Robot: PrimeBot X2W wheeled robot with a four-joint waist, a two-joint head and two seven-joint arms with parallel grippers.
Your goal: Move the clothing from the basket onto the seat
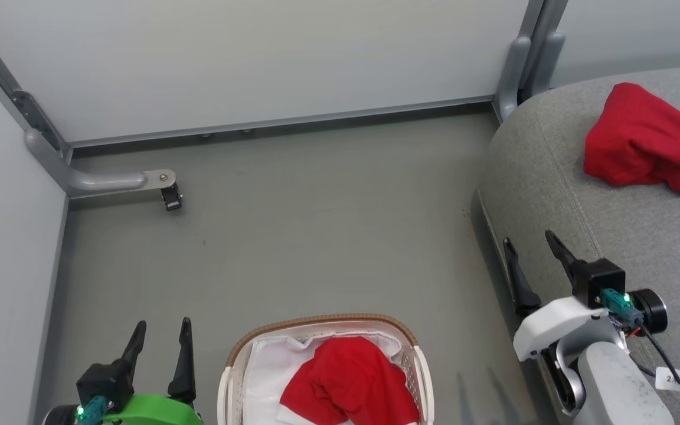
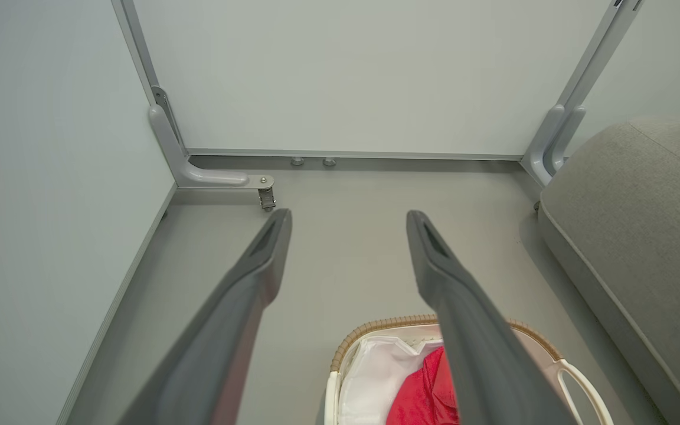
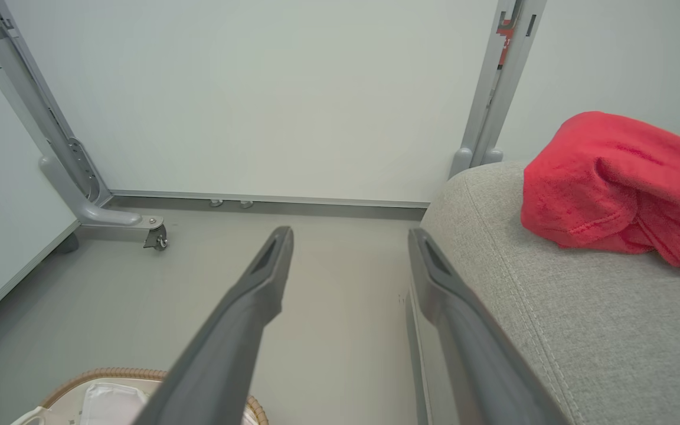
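Observation:
A white basket (image 1: 231, 378) with a brown woven rim stands on the floor at the bottom middle, and its rim also shows in the left wrist view (image 2: 387, 323). Inside it, on a white liner, lies bunched red clothing (image 1: 349, 381) (image 2: 425, 392). Another red garment (image 1: 647, 141) (image 3: 623, 183) lies on the grey seat (image 1: 552, 177) (image 3: 582, 307) at the right. My left gripper (image 1: 160, 330) (image 2: 349, 218) is open and empty, left of the basket. Over the seat's front edge my right gripper (image 1: 529, 242) (image 3: 349, 236) hangs open and empty.
Pale partition walls close off the far side and the left. A grey metal foot with a small caster (image 1: 172, 198) sticks out on the floor at the far left. A grey post (image 1: 520, 65) stands by the seat's far corner. Bare grey floor (image 1: 328, 224) lies between basket and wall.

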